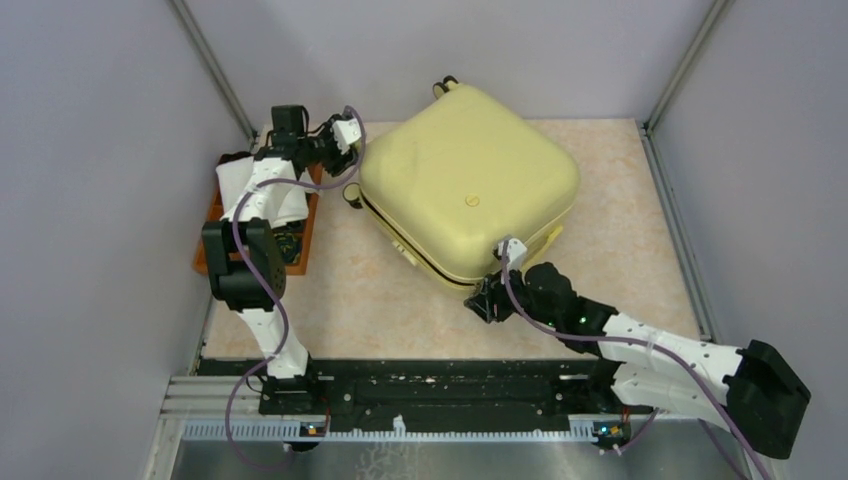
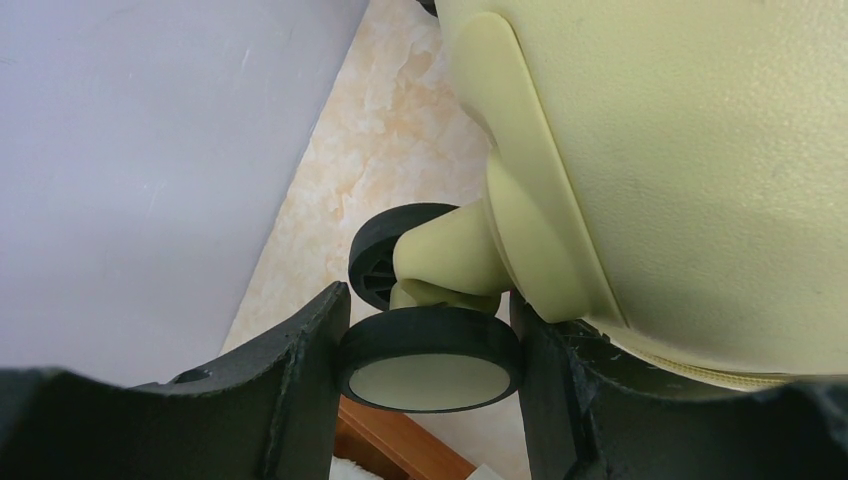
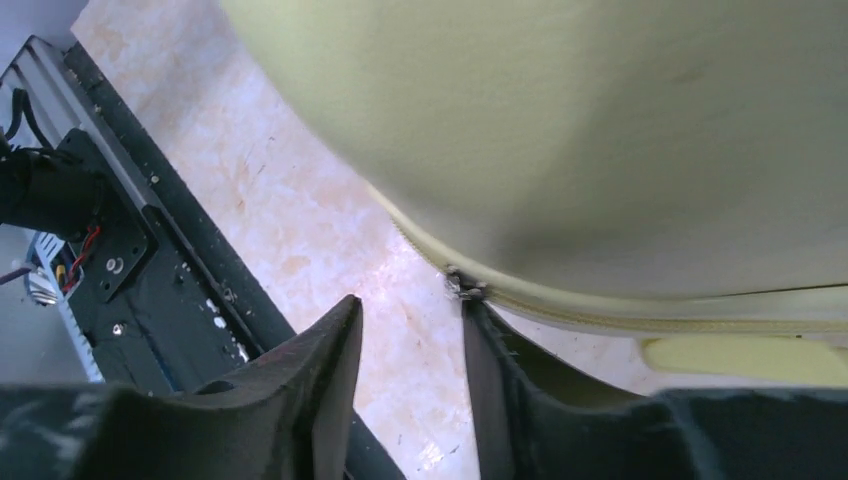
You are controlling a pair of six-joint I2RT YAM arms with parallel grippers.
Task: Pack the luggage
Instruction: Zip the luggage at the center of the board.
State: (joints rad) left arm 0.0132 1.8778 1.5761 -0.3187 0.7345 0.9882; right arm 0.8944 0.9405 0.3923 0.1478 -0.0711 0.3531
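The luggage (image 1: 465,190) is a pale yellow hard-shell suitcase lying with its lid down but still unzipped in the middle of the table. It also shows in the left wrist view (image 2: 700,150) and the right wrist view (image 3: 600,120). My left gripper (image 1: 350,175) is at its left corner. In the left wrist view the gripper (image 2: 430,335) is shut on a black-and-cream wheel (image 2: 430,365). My right gripper (image 1: 483,298) is at the suitcase's near corner. In the right wrist view the gripper (image 3: 410,310) is open with a narrow gap and holds nothing. Its right fingertip (image 3: 478,315) touches the zipper pull (image 3: 462,286).
A wooden tray (image 1: 305,235) with white and dark items stands along the left wall, under my left arm. The black mounting rail (image 1: 450,385) runs along the near edge, just behind my right gripper. Grey walls close in the left, back and right.
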